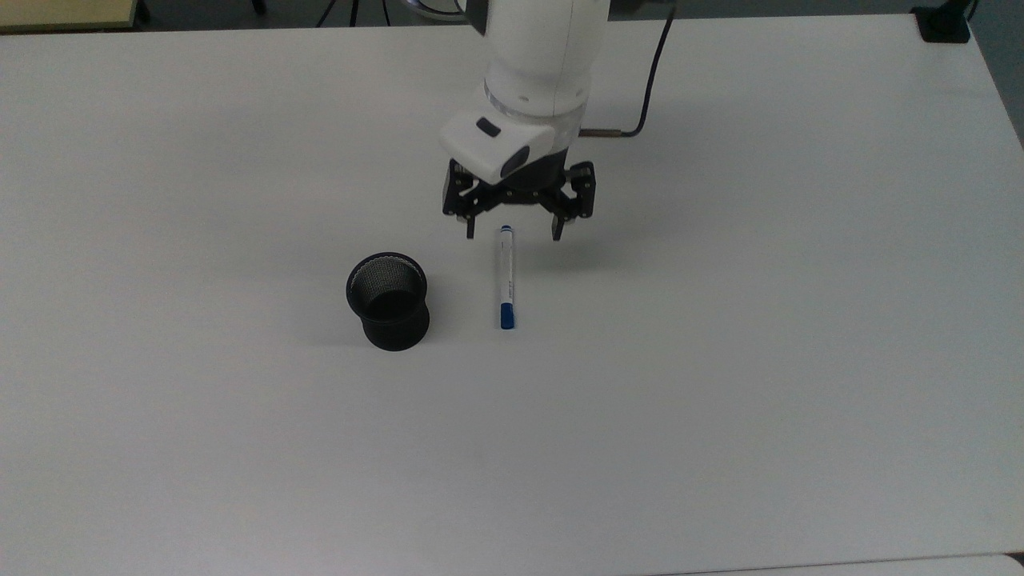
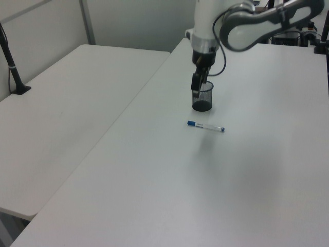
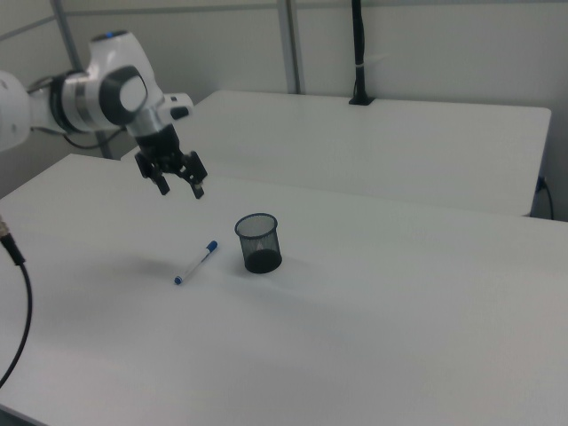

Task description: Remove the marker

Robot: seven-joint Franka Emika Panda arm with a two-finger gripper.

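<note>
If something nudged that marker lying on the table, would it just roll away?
Probably, if pushed from the side: the marker is a slim round barrel lying flat on the smooth white table. Pushed along its length it would likely slide instead. It looks stiff and light, so the open gripper above it should lift it easily.

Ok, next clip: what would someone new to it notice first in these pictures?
Probably the white arm's black tool, open and raised above the white table, holding nothing. Just below it in the top view lies the marker, flat on the table with its blue cap pointing away from the tool. To the top view's left of the marker stands a black mesh cup, upright and empty.
</note>
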